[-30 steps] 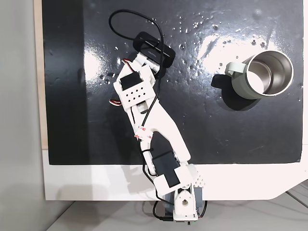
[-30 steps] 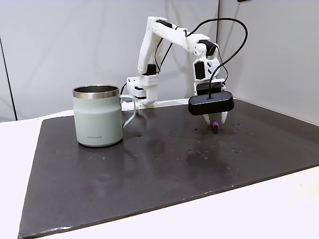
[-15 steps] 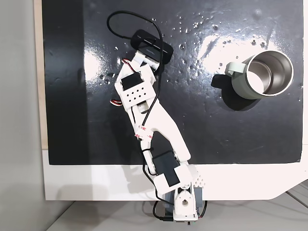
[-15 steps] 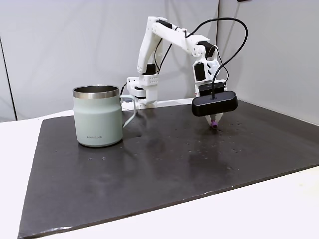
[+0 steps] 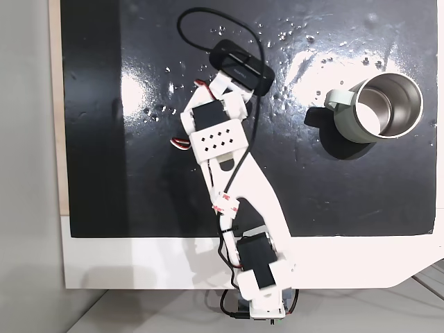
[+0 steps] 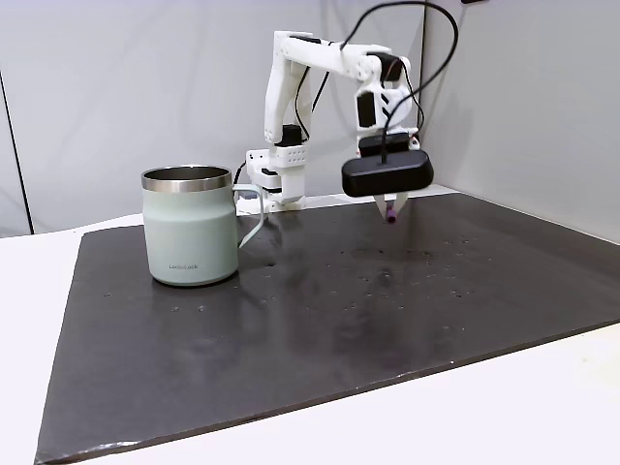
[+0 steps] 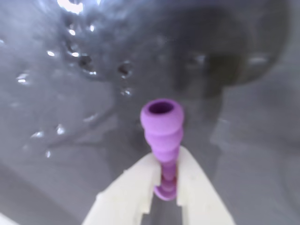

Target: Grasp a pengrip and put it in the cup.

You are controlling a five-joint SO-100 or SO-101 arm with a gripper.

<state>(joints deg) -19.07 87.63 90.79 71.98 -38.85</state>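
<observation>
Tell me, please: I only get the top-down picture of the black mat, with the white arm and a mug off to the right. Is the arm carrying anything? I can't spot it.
Observer: Yes. In the wrist view the gripper is closed on the pengrip, a small purple ribbed tube.
Operator: Is it lying on the mat?
Observer: No. In the side fixed view the pengrip hangs below the black camera bar, clear of the mat.
Operator: Is it above the mug yet?
Observer: Not yet. In that side view the cup stands well to the left of the gripper.
</observation>
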